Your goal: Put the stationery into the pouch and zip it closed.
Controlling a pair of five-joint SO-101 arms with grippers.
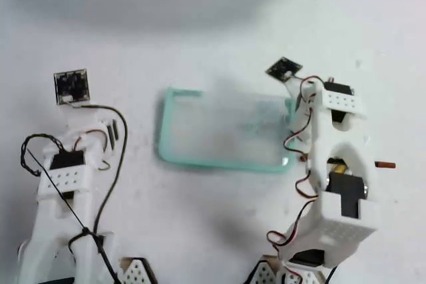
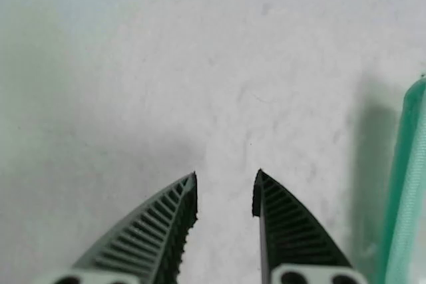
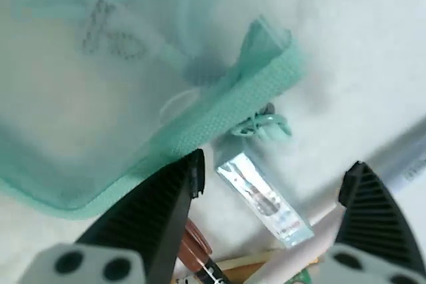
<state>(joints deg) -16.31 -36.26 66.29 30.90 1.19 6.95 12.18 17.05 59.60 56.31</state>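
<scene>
Over the zipper corner of the pouch (image 1: 213, 131), the right gripper (image 3: 276, 167) spreads wide, empty; the left gripper (image 2: 225, 176), slightly parted, holds nothing

You get the pouch (image 2: 407, 184) as a green strip cut off by the left wrist view's edge. From above, the right arm (image 1: 339, 227) hides its zipper end and most of the stationery (image 1: 385, 164).
</scene>
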